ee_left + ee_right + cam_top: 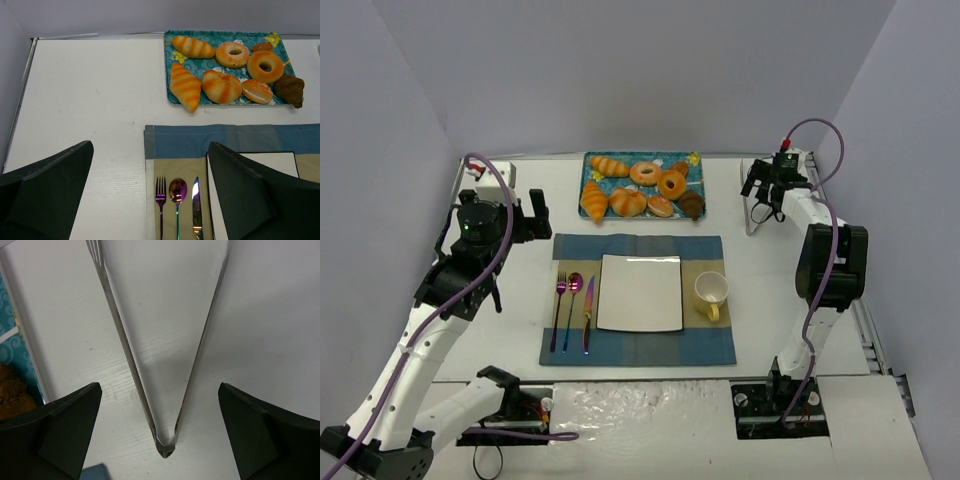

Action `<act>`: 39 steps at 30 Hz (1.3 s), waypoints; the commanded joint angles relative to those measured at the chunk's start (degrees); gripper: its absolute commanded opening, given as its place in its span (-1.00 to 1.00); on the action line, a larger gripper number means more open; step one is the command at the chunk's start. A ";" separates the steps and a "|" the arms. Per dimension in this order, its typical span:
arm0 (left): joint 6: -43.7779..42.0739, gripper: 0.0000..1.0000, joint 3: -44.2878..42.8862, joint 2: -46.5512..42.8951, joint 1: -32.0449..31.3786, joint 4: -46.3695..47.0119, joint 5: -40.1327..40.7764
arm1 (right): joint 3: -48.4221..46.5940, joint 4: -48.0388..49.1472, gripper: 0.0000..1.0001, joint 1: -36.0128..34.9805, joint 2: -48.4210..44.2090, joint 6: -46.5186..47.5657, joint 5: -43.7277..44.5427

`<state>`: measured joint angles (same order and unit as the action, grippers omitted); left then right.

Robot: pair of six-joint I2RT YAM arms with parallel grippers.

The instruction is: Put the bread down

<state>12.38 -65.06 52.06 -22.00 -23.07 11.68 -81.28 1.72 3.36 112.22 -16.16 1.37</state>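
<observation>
Dark-brown bread sat at the near-right corner of the tray, right at the rim, with nothing gripping it. I saw the right gripper off the tray's right side, clear of the bread, with bare table between them. Its fingers were spread wide and held nothing. On the right wrist cam they straddled the steel tongs lying on the table right of the tray. I couldn't tell whether they touched them. The bread only showed there as a brown patch at the left edge, outside the left finger. The left gripper was also spread and empty, off the tray's near-left side and well apart from the bread. The placemat and plate lay on the tray's near side.
</observation>
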 commanded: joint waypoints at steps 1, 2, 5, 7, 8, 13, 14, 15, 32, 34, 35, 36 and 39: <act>-0.83 0.94 -1.48 0.15 0.29 4.33 0.29 | -2.95 -0.62 1.00 0.34 1.86 0.45 -0.23; -0.87 0.94 -1.48 0.15 0.29 4.34 0.27 | -3.07 -0.67 1.00 0.34 2.07 0.37 -0.20; -0.87 0.94 -1.39 0.15 0.29 4.41 0.27 | -3.64 -1.01 1.00 0.34 2.66 0.34 -0.60; -0.90 0.94 -1.36 0.15 0.29 4.41 0.27 | -4.04 -1.29 1.00 0.34 3.07 0.37 -0.70; -0.94 0.94 -1.32 0.15 0.29 4.48 0.27 | -4.23 -1.40 1.00 0.34 3.26 0.41 -0.74; -0.90 0.94 -1.21 0.18 0.29 4.52 0.18 | -4.77 -1.55 1.00 0.34 4.36 0.31 -0.76; -0.94 0.94 -1.21 0.22 0.29 4.52 0.18 | -4.89 -1.55 1.00 0.34 4.76 0.27 -0.76; -0.96 0.94 -1.21 0.24 0.29 4.57 0.18 | -5.08 -1.55 1.00 0.34 5.03 0.21 -0.76; -0.96 0.94 -1.12 0.50 0.38 4.61 0.18 | -8.77 -5.01 1.00 -0.29 9.76 -0.42 -0.01; -0.96 0.94 -1.12 0.50 0.32 4.61 0.18 | -9.17 -5.13 1.00 -0.49 10.25 -0.45 0.49; -0.96 0.94 -1.12 0.50 0.29 4.61 0.18 | -9.32 -5.23 1.00 -0.59 10.48 -0.47 0.75; -0.96 0.94 -1.12 0.50 0.29 4.61 0.18 | -9.49 -5.40 1.00 -0.71 10.71 -0.53 0.98; -1.04 0.94 -1.12 0.50 0.29 4.61 0.27 | -10.13 -5.94 1.00 -0.99 11.63 -0.80 1.81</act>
<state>12.14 -65.01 52.71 -22.00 -22.83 11.68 -88.30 -3.84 2.96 123.59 -16.41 1.28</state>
